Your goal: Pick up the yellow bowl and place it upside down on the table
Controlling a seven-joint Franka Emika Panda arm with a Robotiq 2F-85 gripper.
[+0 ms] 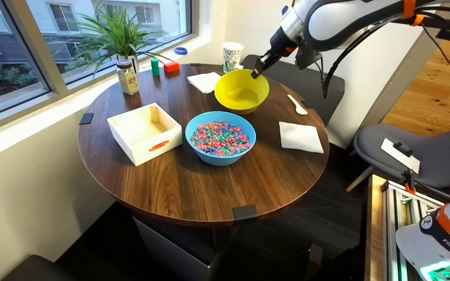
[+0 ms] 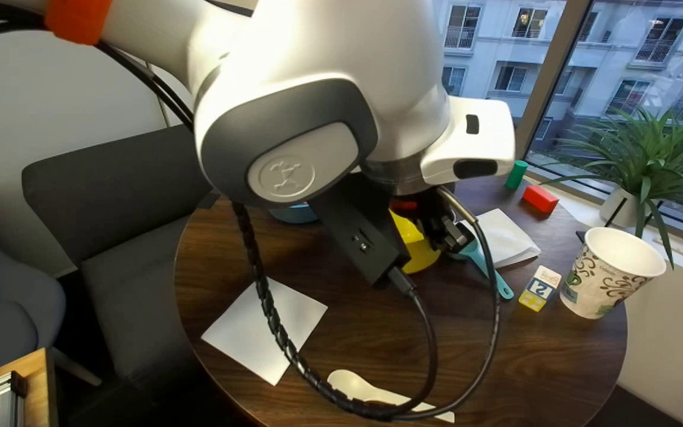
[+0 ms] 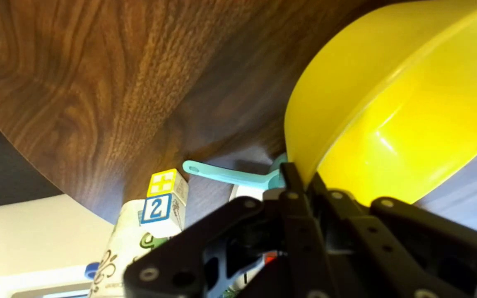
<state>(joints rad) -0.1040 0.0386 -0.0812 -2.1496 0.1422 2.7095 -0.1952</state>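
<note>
Currently: claw (image 3: 304, 176) clamped on the rim of the yellow bowl (image 1: 240, 93), over the table (image 1: 193, 187).
In an exterior view, the round bowl opens upward, tilted toward the blue bowl (image 1: 220, 160); table contact cannot be told. In an exterior view, the arm (image 2: 318, 142) covers most of the yellow bowl; a scoop (image 2: 504, 288) shows near it. The wrist view shows the rim pinched, bowl extending right of the claw.

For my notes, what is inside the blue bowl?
Many small multicoloured pieces fill the lower part of the blue bowl. They hide its bottom, so anything under the top layer cannot be seen.
</note>
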